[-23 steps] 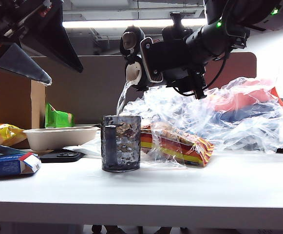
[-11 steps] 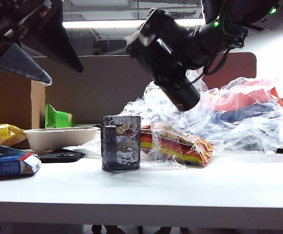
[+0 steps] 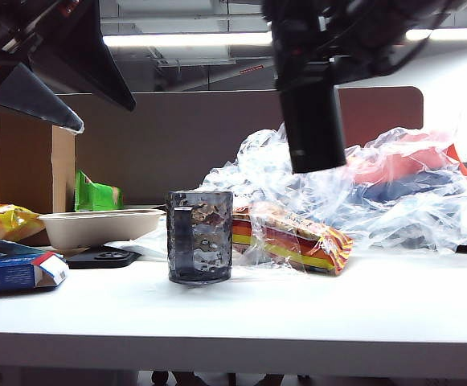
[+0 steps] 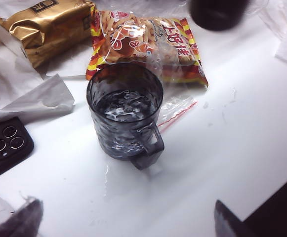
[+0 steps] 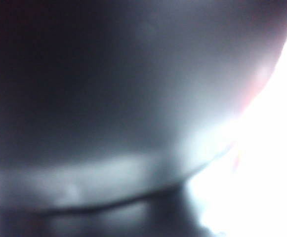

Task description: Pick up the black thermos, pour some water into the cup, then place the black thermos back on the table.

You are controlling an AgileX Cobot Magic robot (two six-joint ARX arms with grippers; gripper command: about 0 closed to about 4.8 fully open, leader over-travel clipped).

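My right gripper [image 3: 309,56]: grasping the black thermos [image 3: 313,125], upright above table [image 3: 297,314] | my left gripper [image 4: 123,224]: released, up and to the left of water-filled cup [image 4: 125,111].

Bare table [image 3: 394,297]: open run across the near front and right of the cup [image 3: 199,236]. Cup stands mid-table. Behind it, with a gap: snack packet [image 3: 293,237]; far right, plastic wrap heap [image 3: 378,193]. Left: paper bowl [image 3: 96,225], phone [image 3: 100,257], blue box [image 3: 12,269]. Overhead: thermos [image 3: 312,121] hangs upright in right gripper [image 3: 313,56]; left gripper [image 3: 48,72], jaws wide, upper left.
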